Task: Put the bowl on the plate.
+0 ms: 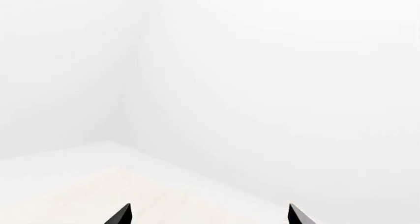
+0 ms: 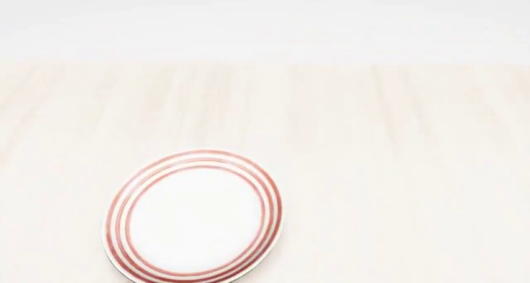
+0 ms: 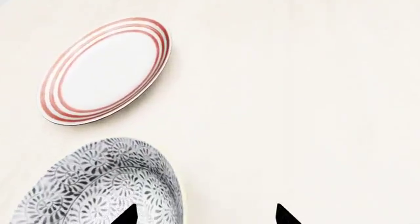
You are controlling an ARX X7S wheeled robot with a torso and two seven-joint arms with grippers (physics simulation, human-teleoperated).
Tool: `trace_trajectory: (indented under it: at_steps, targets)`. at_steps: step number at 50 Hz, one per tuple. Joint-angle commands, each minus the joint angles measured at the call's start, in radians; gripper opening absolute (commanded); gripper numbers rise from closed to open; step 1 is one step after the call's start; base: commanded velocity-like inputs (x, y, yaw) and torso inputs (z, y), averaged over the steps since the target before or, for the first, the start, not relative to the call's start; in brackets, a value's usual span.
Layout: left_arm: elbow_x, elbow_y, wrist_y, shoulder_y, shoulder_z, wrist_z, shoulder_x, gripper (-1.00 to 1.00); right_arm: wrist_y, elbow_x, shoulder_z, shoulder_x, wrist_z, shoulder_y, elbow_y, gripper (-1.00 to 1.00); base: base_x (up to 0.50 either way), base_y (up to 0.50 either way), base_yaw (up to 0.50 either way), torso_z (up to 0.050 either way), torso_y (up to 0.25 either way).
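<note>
Right wrist view: right gripper (image 3: 204, 215) has jaws spread, the bowl's right rim showing between the two dark tips.
Bowl: the bowl (image 3: 98, 184) sits on the table (image 3: 295, 86), its right rim within the jaw gap, with the left fingertip over the bowl's inside.
Plate: the plate (image 3: 105, 69) lies beyond the bowl, farther from the right gripper, near the bowl but apart from it. Centre is bare.
Left gripper: left gripper (image 1: 210, 215) is also spread and empty, pointed at a blank wall (image 1: 262, 86) past the table edge. Well away from both items.
Head view: shows the plate (image 2: 195, 215) only. Bowl and both arms are out of frame.
Risk 1: gripper is not centred on the rim, so closing from here likely nudges or tips the bowl instead of pinching it.
Risk 2: no head view of the bowl, so alignment rests on the wrist camera alone.
Risk 3: a rim pinch on a deep bowl may slip or swing in transit and clip the plate.
Obstructions: none visible between bowl and plate.
</note>
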Motion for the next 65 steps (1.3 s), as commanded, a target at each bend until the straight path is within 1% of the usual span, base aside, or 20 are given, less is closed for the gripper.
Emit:
trace_trajectory:
  at_steps: [1,9,26,36,37,48,53,55,56,58,65]
  targets:
    - [-0.012,0.001,-0.001,-0.001,-0.006,-0.008,-0.007,1.0,0.16,-0.079,-0.338,-0.093,-0.002,0.303,0.064,1.0,0.0,0.0,0.0,0.0,0.0]
    - [-0.016,0.002,0.002,0.002,-0.006,-0.011,-0.011,1.0,0.167,-0.084,-0.346,-0.098,-0.004,0.308,0.065,1.0,0.0,0.0,0.0,0.0,0.0]
    - [-0.026,0.003,0.01,0.007,-0.008,-0.017,-0.018,1.0,0.258,-0.142,-0.457,-0.184,-0.037,0.467,0.116,1.0,0.0,0.0,0.0,0.0,0.0]
    - [-0.035,0.006,0.01,0.009,-0.011,-0.022,-0.022,1.0,0.276,-0.179,-0.494,-0.214,-0.069,0.488,0.14,1.0,0.0,0.0,0.0,0.0,0.0]
    - [-0.035,0.006,0.009,0.009,-0.01,-0.023,-0.023,1.0,0.276,-0.179,-0.494,-0.214,-0.069,0.488,0.14,-1.0,0.0,0.0,0.0,0.0,0.0]
    - [-0.042,0.008,0.01,0.011,-0.011,-0.029,-0.028,1.0,0.253,-0.153,-0.466,-0.198,-0.062,0.462,0.116,-1.0,0.0,0.0,0.0,0.0,0.0]
    - [-0.045,0.008,0.011,0.01,-0.01,-0.031,-0.03,1.0,0.191,-0.109,-0.381,-0.167,-0.005,0.449,0.049,-1.0,0.0,0.0,0.0,0.0,0.0]
    - [-0.045,0.008,0.011,0.01,-0.009,-0.032,-0.03,1.0,0.173,-0.122,-0.358,-0.16,0.006,0.46,0.01,-1.0,0.0,0.0,0.0,0.0,0.0]
    - [-0.045,0.008,0.012,0.01,-0.008,-0.032,-0.031,1.0,0.153,-0.129,-0.333,-0.159,0.016,0.478,-0.03,-1.0,0.0,0.0,0.0,0.0,0.0]
    - [-0.046,0.008,0.012,0.01,-0.007,-0.033,-0.032,1.0,0.149,-0.144,-0.327,-0.161,0.03,0.514,-0.07,-1.0,0.0,0.0,0.0,0.0,0.0]
    - [-0.051,0.007,0.012,0.007,-0.006,-0.035,-0.035,1.0,0.188,-0.148,-0.363,-0.208,0.097,0.765,-0.163,-1.0,0.0,0.0,0.0,0.0,0.0]
